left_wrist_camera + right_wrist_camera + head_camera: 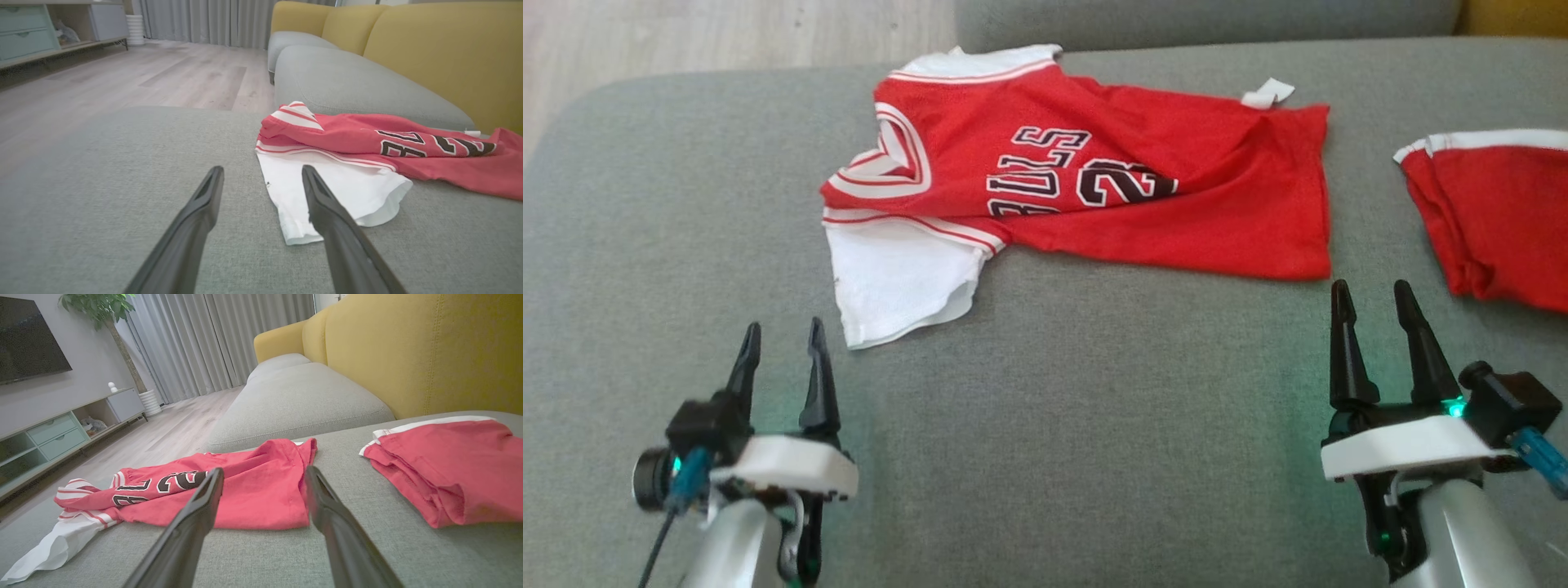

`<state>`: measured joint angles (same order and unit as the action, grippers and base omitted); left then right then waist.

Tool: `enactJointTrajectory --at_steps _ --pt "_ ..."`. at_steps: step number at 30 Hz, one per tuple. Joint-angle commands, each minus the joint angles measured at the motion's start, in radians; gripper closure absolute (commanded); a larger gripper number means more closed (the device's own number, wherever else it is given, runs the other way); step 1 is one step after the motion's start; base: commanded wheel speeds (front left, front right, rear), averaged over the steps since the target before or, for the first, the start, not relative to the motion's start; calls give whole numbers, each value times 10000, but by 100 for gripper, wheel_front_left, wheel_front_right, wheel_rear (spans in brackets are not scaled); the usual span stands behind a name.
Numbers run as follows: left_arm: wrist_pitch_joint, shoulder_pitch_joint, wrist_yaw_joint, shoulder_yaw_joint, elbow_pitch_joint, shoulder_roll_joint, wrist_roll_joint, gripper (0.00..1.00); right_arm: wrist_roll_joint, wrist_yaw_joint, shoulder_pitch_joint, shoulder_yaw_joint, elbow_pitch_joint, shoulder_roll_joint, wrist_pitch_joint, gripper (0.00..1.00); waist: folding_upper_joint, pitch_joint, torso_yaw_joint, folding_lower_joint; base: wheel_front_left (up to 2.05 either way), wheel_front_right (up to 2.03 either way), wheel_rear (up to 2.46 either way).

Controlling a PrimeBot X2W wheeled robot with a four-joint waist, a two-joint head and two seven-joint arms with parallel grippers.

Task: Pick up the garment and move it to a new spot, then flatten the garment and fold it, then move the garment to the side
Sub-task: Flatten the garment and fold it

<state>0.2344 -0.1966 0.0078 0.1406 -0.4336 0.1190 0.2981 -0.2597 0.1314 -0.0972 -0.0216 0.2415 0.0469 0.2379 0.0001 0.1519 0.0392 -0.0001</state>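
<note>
Head view first, then each wrist: jersey loose, nothing gripped
Head view: the red jersey (1094, 188) lies rumpled and doubled over on the grey sofa cushion (1094, 425), with the left gripper (784, 325) near its white sleeve (898, 286) and the right gripper (1371, 286) just short of its hem, both spread wide and empty; left wrist view: the fingers aim at that sleeve, seemingly not touching it; right wrist view: the hem lies just ahead and a second red garment (449, 469) sits apart to the right; by my reading, lifting, flattening, folding and setting aside all remain
</note>
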Motion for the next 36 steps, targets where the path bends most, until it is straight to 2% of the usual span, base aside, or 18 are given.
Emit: enactJointTrajectory --at_steps 1,6,14,21,26,27,28,29,32,36 --pt "-103 -726 -71 -252 77 272 -30 0 -36 -7 -287 -263 -380 34 51 0 -1 155 -121 1 0 0 0" --pt "-848 -1408 -228 -116 -968 433 52 0 -12 -7 -380 -280 -476 33 51 0 -1 471 -309 1 0 0 0" --pt "-1293 -1945 -671 174 -1903 386 256 0 -46 -7 -511 -271 -488 33 78 0 -1 758 -541 1 0 0 0" --pt "-1747 -2224 -478 75 -2523 458 418 0 -99 -7 -597 -319 -470 33 111 0 -1 938 -687 1 0 0 0" --pt "-2423 -2376 -694 361 -2971 519 424 0 -68 -7 -650 -212 -407 33 140 0 -1 1031 -727 1 0 0 0" --pt "-2560 -2391 -753 413 -3033 532 447 39 -67 -7 -673 -208 -384 33 145 0 -1 1032 -735 1 0 0 0" --pt "-2617 -2405 -791 438 -3061 552 469 89 -72 -7 -698 -215 -360 33 150 0 -1 1022 -746 1 0 0 0" --pt "-2592 -2415 -814 445 -3054 571 488 100 -81 -7 -719 -220 -344 33 154 0 -1 1005 -753 1 0 0 0" --pt "-2264 -2427 -774 392 -2885 581 533 100 -98 -7 -778 -194 -283 33 165 0 -1 924 -747 1 0 0 0" --pt "-1320 -2466 -581 231 -2357 574 535 100 -2 -7 -951 -157 -182 33 139 0 -1 819 -654 1 0 0 0"
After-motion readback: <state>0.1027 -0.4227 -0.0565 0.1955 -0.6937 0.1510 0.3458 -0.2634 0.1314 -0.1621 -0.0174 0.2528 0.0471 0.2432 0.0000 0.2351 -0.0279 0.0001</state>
